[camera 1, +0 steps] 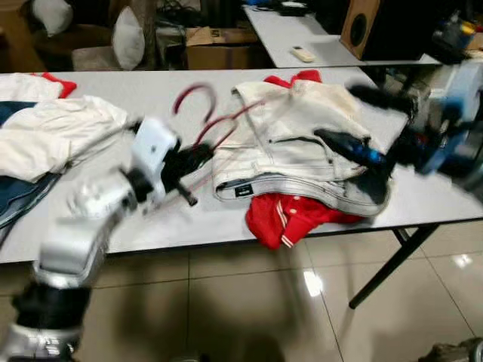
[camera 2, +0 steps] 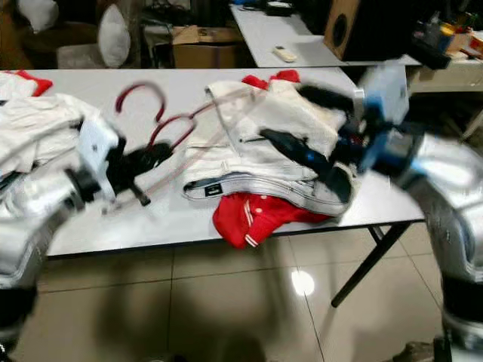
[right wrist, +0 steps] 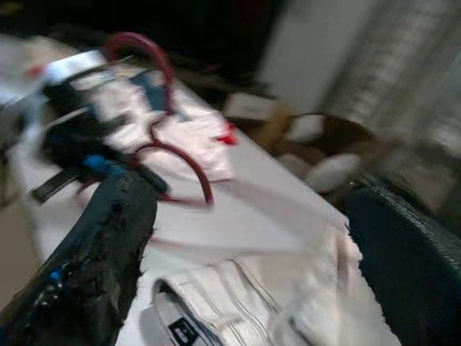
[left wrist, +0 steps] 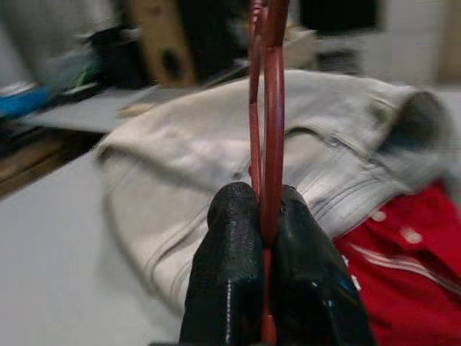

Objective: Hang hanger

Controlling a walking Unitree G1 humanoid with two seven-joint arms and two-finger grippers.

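Silver arms are reaching over the grey table (camera 1: 226, 219), the right gripper (camera 2: 321, 128) hovering open above the white trousers (camera 1: 302, 143), while the left gripper (camera 1: 198, 162) is pinching the red hanger (camera 1: 198, 113) low over the tabletop; hanging it is, I judge, barely begun, with no rail visible.

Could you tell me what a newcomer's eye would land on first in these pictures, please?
The red hanger stands out first, held above the grey table with the left end effector shut on it. Right beside it lie white trousers heaped over a red garment near the table's front edge. The right end effector hovers open over the trousers.
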